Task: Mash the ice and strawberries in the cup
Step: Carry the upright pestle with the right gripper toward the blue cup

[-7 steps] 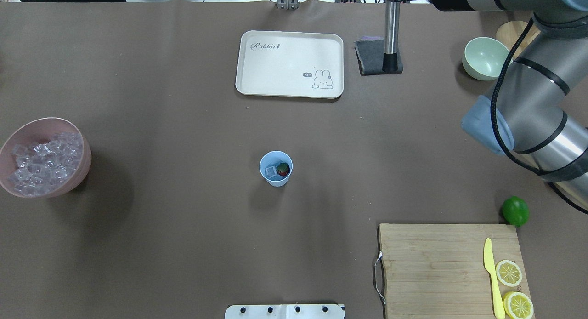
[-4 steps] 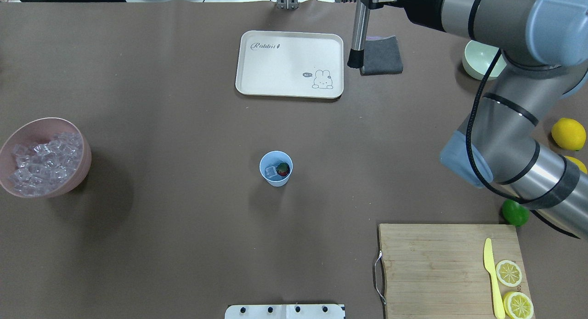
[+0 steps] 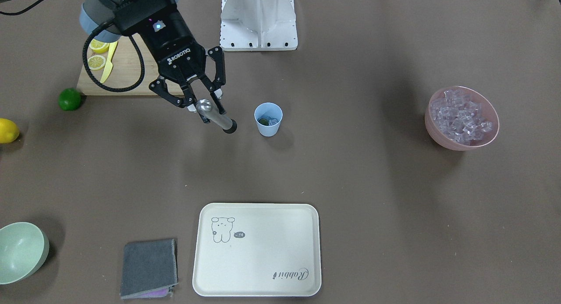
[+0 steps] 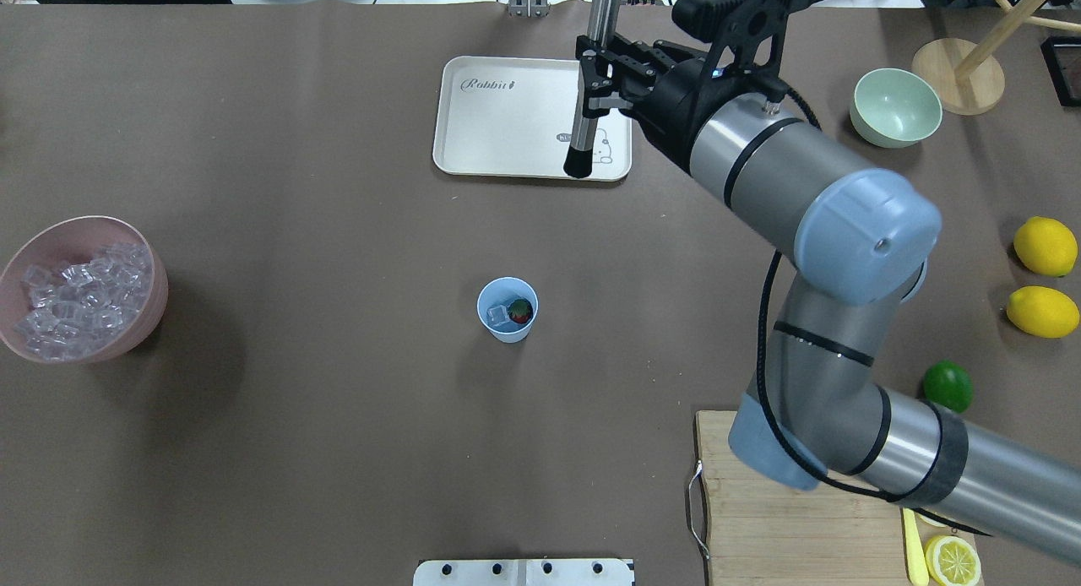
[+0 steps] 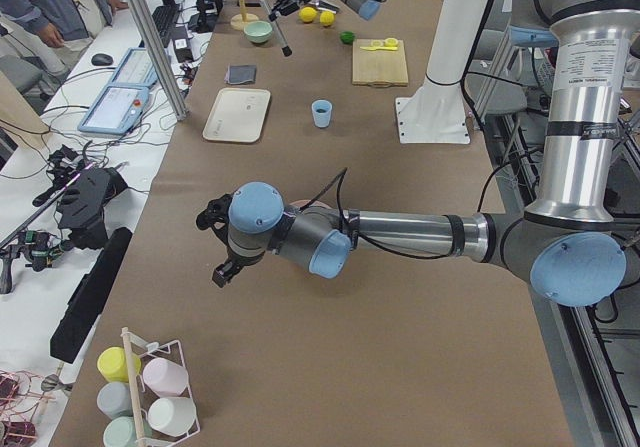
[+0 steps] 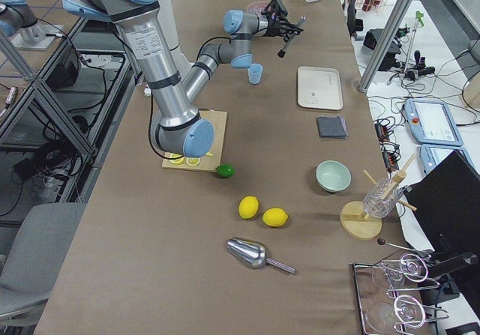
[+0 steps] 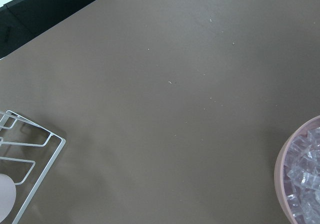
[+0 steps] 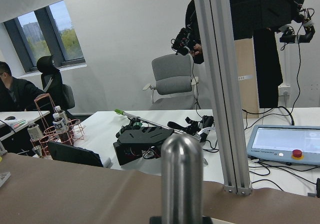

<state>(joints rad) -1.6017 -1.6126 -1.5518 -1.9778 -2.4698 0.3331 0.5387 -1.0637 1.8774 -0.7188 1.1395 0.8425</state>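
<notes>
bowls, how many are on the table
2. A pink bowl full of ice sits at the table's left end. An empty pale-green bowl sits at the far right, beside the wooden stand. None seems hidden.

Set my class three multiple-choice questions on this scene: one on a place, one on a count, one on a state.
1. Where is the strawberry? A in the cup; B on the tray; C on the cutting board.
2. How many whole lemons are in view? A one; B two; C four.
3. What is the right gripper doing? A open, empty; B shut on the metal masher; C shut on the cup.
Answers: 1 A, it lies beside an ice cube inside the blue cup. 2 B, two lie side by side near the lime. 3 B, its fingers clamp the metal masher, held in the air, not in the cup.
</notes>
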